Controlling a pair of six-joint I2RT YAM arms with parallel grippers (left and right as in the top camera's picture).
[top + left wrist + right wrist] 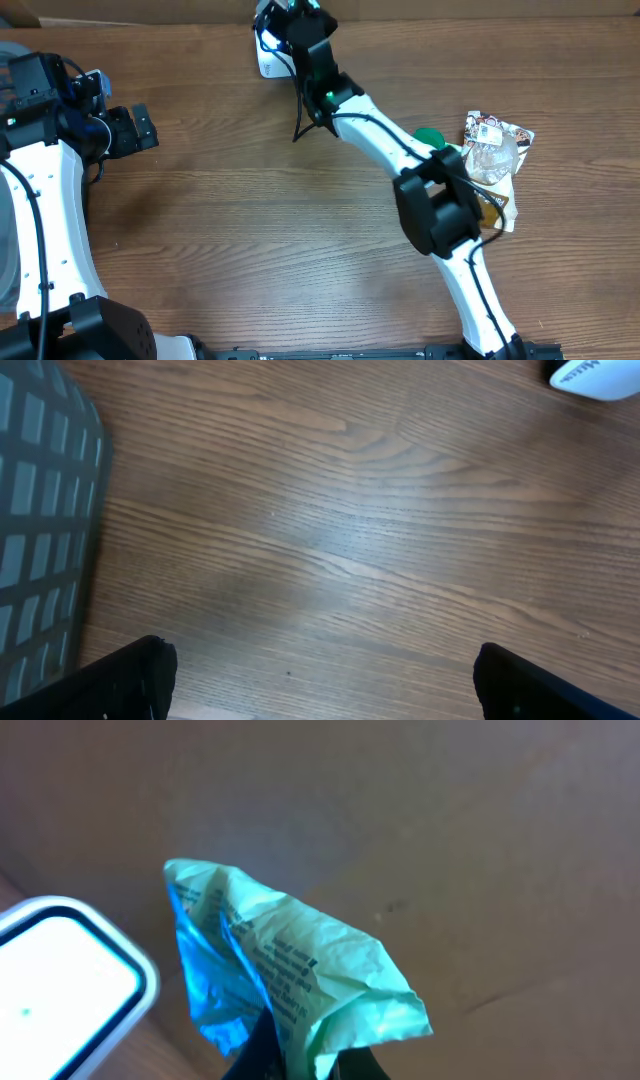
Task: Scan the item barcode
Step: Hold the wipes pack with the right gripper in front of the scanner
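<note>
1. Right wrist view: green packet (300, 960) pinched in the closed right gripper (300, 1065), held just beside the scanner (60, 980) window.
2. Turn the printed face squarely toward that window; barcode not discernible yet.
3. Avoid crumpling the film further; present a flat patch.
4. Left gripper (148, 128) fully open, empty, well apart over the table (250, 200).

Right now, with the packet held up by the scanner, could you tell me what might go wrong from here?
1. The green packet is crumpled and folded, so its barcode may be creased or turned away from the scanner window.
2. The right gripper pinches only one edge of the packet; it could slip or flop.
3. The right arm's elbow sits beside the clear snack bag; swinging back could knock it.
</note>
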